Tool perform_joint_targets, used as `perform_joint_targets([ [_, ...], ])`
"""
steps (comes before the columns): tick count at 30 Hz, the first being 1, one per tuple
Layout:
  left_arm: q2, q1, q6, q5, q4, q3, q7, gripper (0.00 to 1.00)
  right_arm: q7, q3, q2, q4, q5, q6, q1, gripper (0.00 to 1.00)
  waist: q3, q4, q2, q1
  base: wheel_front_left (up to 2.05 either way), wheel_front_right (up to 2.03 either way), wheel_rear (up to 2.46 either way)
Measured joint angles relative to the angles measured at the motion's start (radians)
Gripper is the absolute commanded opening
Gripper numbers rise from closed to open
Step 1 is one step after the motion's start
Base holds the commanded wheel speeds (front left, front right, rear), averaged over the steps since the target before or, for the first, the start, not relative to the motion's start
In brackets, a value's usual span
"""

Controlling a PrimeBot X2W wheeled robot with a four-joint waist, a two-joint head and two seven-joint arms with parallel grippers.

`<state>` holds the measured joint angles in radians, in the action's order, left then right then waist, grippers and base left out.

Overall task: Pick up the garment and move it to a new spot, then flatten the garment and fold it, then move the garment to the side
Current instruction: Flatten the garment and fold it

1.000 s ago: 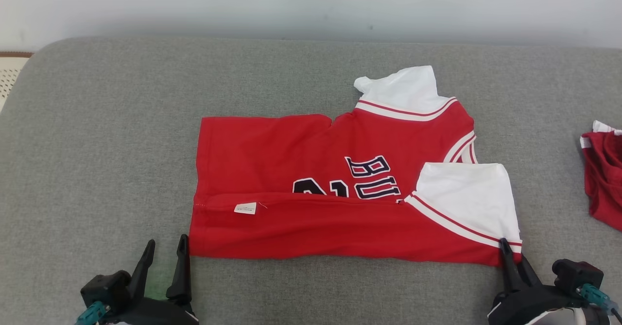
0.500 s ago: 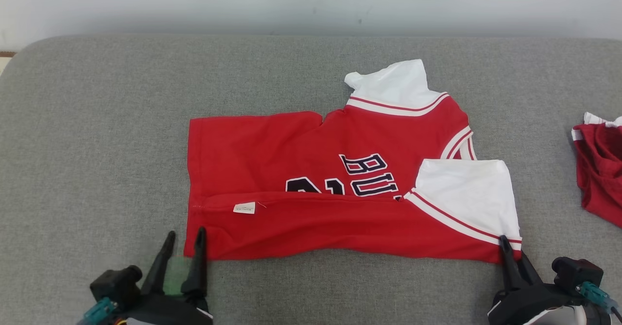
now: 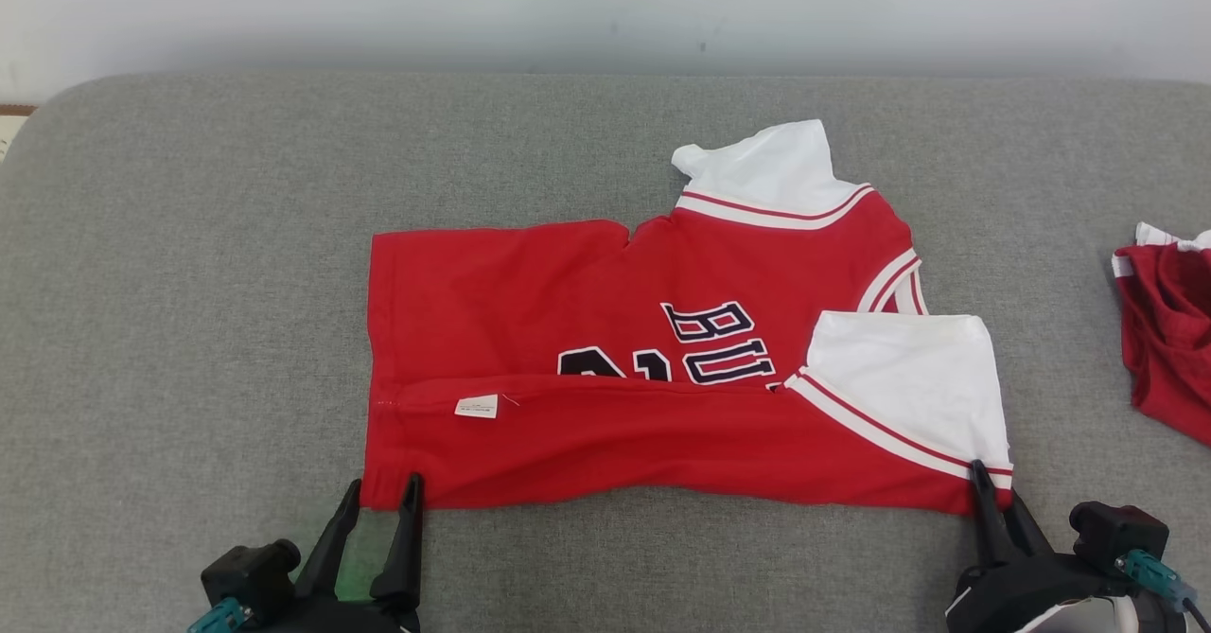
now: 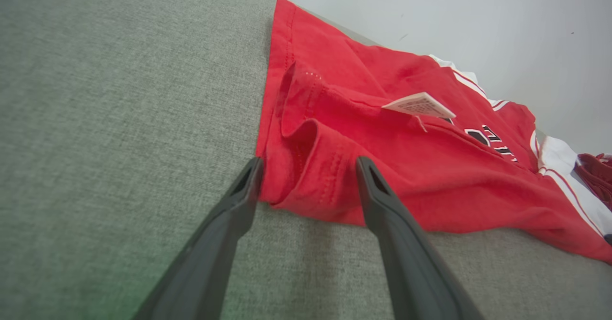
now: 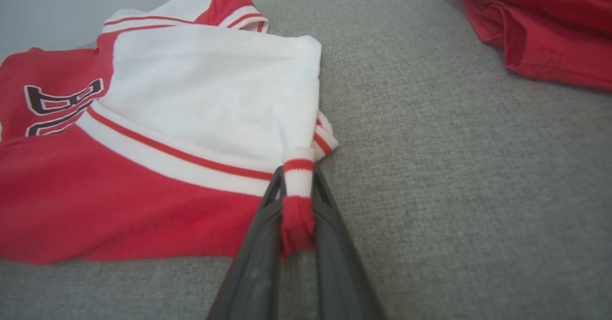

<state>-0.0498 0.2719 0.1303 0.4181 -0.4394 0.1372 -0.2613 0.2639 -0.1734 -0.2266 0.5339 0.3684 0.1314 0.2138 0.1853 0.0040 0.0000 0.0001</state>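
Note:
The garment [image 3: 605, 368] is a red jersey with white sleeves and dark lettering, lying spread on the grey cushion with its near strip folded over. My left gripper [image 3: 383, 496] stands open at the jersey's near left corner, its two fingers straddling the hem corner [image 4: 306, 176] without closing. My right gripper [image 3: 986, 486] is shut on the near right corner, where the striped sleeve band [image 5: 298, 186] bunches between its fingers. The jersey [image 5: 143, 167] lies flat to the left of that grip.
A second red garment [image 3: 1168, 325] lies crumpled at the cushion's right edge, also seen as the red garment [image 5: 550, 28] in the right wrist view. The grey cushion [image 3: 189, 283] ends at a pale wall behind. A white label [image 4: 418, 104] sticks up from the fold.
My left gripper has moved right and slightly back until its open fingers straddle the jersey's near left corner. The head camera has shifted slightly. The right gripper keeps its grip in place.

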Motion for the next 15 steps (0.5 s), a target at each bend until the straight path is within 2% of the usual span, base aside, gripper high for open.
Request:
perform_joint_targets([
  [7,0.0,0.02,0.0,-0.01,-0.019,0.003,0.0,1.0,0.0,-0.006,-0.002,0.0,0.0,0.0,0.0,0.0,0.001,-0.005,0.0,0.0,0.0,0.0,0.0],
  [8,0.0,0.02,0.0,-0.007,-0.019,0.007,0.0,0.74,0.0,-0.007,-0.002,0.0,0.0,0.0,0.0,0.0,0.0,-0.006,0.0,0.0,0.0,0.0,0.0],
  [10,0.0,0.02,0.0,-0.004,-0.02,0.016,0.0,0.0,0.0,-0.008,-0.002,0.0,0.0,0.0,0.0,0.0,0.001,-0.007,0.0,0.0,0.0,0.0,0.0],
  [15,0.0,0.019,0.0,0.025,-0.036,0.026,0.0,0.0,0.0,-0.007,-0.004,0.001,0.001,0.0,0.0,0.0,-0.001,-0.004,0.0,0.0,0.0,0.0,0.0],
])
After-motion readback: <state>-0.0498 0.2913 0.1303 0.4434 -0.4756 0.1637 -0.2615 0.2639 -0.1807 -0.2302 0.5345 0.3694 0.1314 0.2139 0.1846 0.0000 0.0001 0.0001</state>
